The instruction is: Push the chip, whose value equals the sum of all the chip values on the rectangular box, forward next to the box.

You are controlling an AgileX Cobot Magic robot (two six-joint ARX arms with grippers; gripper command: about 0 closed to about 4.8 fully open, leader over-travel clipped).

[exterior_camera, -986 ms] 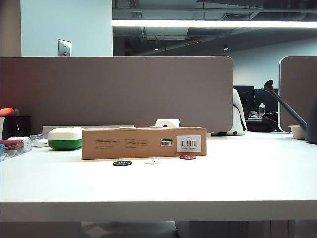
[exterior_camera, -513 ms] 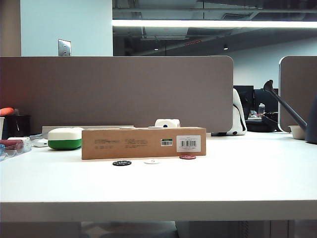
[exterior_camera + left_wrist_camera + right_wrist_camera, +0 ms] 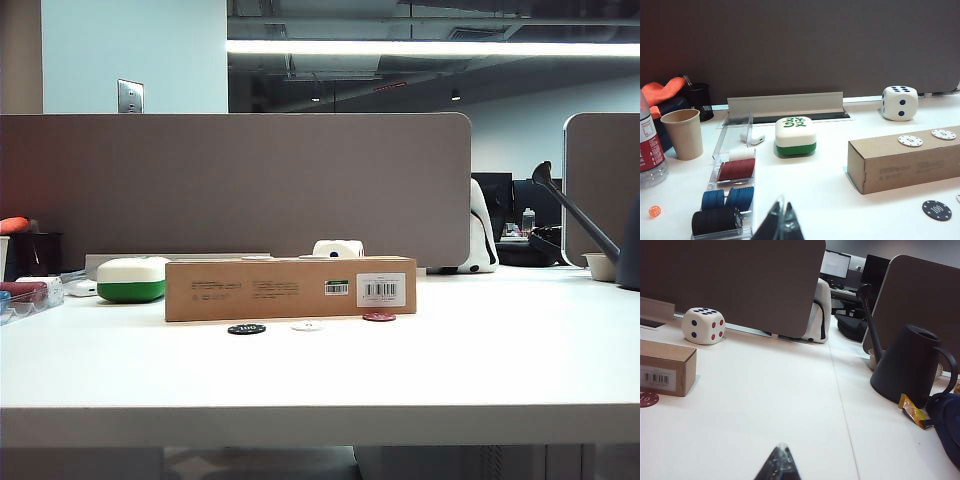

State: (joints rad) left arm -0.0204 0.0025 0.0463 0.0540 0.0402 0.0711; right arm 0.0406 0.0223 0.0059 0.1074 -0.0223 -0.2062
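The brown rectangular box [image 3: 290,288] lies across the middle of the table; two white chips [image 3: 910,141] rest on its top. The maroon chip [image 3: 379,317], marked 10 [image 3: 646,399], lies right at the box's front near the barcode end. A white chip [image 3: 307,326] and a black chip [image 3: 246,329], marked 100 [image 3: 936,210], lie a little in front of the box. My left gripper [image 3: 781,207] is shut and empty, well short of the box beside the chip rack. My right gripper [image 3: 781,446] is shut and empty, off to the right of the box. Neither arm appears in the exterior view.
A clear rack of chip stacks [image 3: 732,200], a paper cup [image 3: 683,133], a bottle [image 3: 649,150] and a green-and-white tile [image 3: 795,135] stand on the left. A big die [image 3: 703,325] sits behind the box. A black watering can [image 3: 907,365] stands at the right.
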